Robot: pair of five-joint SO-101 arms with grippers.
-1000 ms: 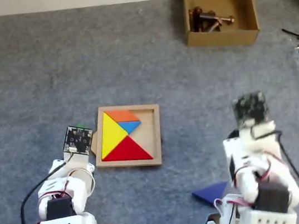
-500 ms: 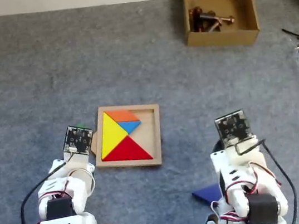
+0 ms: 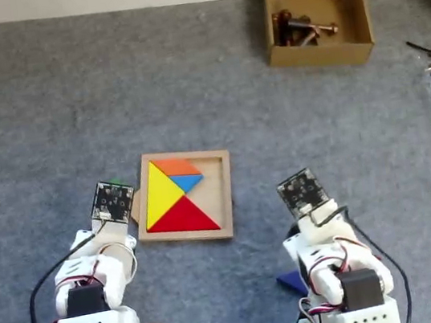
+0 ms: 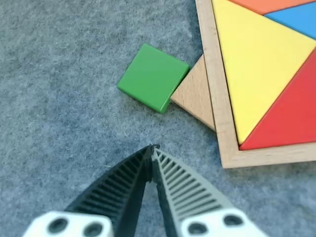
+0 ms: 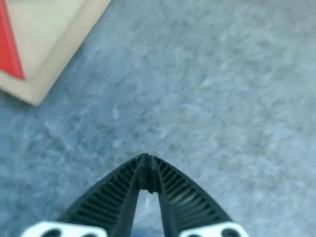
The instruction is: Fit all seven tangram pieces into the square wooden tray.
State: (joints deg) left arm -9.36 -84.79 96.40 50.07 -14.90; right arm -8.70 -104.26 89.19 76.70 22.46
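- Grey carpet (image 3: 67, 94) is being crossed by the right gripper (image 5: 146, 170) — pinched closed, empty — brought nearer the square wooden tray (image 3: 227, 192).
- The green square tile (image 4: 153, 76) is being left beside its rim, near the closed left gripper (image 4: 152, 148); more picks seem needed.

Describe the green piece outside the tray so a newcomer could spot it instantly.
Find the square wooden tray on the grey carpet. Just outside its edge nearest the left arm lies the green square, against a bare-wood triangle. It is the only green piece, and four-sided.
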